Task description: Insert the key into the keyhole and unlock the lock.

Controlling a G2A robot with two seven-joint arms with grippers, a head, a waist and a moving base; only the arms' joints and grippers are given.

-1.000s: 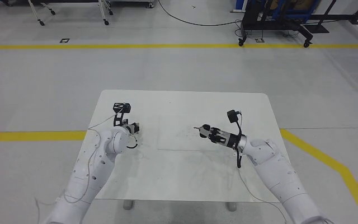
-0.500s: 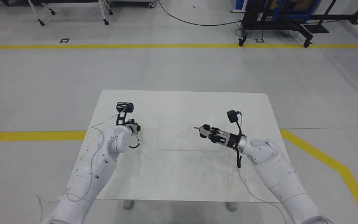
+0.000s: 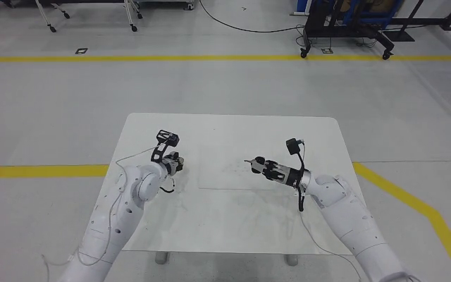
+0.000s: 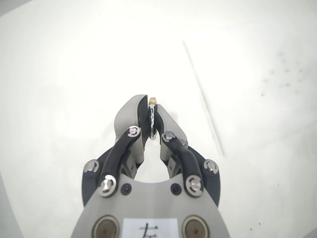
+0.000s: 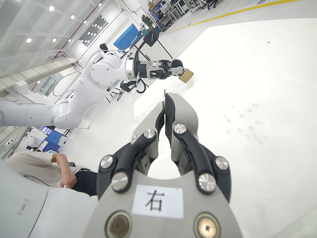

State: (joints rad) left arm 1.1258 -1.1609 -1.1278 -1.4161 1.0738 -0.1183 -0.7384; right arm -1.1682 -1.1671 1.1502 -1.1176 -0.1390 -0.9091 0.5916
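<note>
My left jaws clamp the small, rigid brass lock [image 5: 187,75] by its shackle while my right jaws pinch the thin, likely slippery key [image 5: 164,97] by its head.

— From above the arms we looked steeply down on the table [image 3: 232,211], far enough off to take in its whole top and the floor around it.
— Our left wrist camera sat close behind the left gripper [image 4: 151,101], facing past it onto the table.
— The right wrist camera sat just as close behind the right gripper [image 5: 165,99], but there we faced level across the table toward the left arm [image 5: 106,70].
— All three shared the table. The faint seam [image 4: 203,97] was probably the line we saw from above.
</note>
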